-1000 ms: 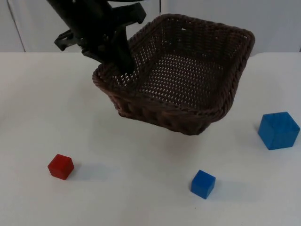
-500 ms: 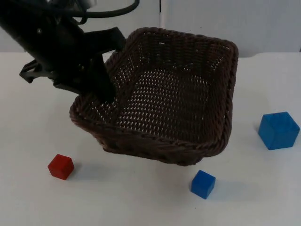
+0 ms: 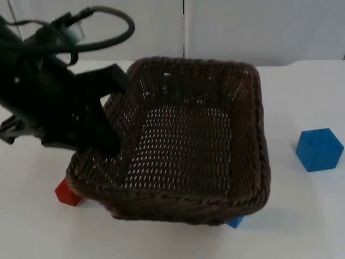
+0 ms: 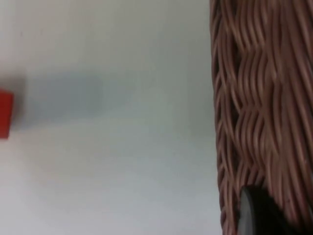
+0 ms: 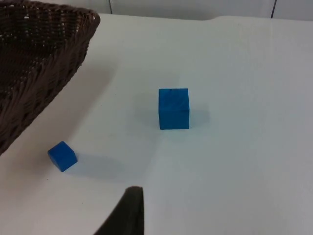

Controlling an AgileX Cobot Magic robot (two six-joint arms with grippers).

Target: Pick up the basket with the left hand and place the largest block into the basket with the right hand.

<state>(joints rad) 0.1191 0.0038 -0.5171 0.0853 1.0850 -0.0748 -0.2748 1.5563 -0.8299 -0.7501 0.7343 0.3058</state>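
Basket of dark brown wicker (image 3: pixel 188 156), gripped at its rim by the left hand (image 3: pixel 99 137), has swung nearer, overhanging the small red cube (image 3: pixel 64 193); large blue cube (image 3: pixel 319 149) awaits on the worktop (image 3: pixel 302 216); right hand's state I cannot tell.

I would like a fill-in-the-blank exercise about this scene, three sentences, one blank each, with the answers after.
1. The left hand grips the rim of the brown wicker ____.
2. The large block on the white table has the colour ____.
3. The small block seen beside the basket in the left wrist view has the colour ____.

Missing words: basket; blue; red
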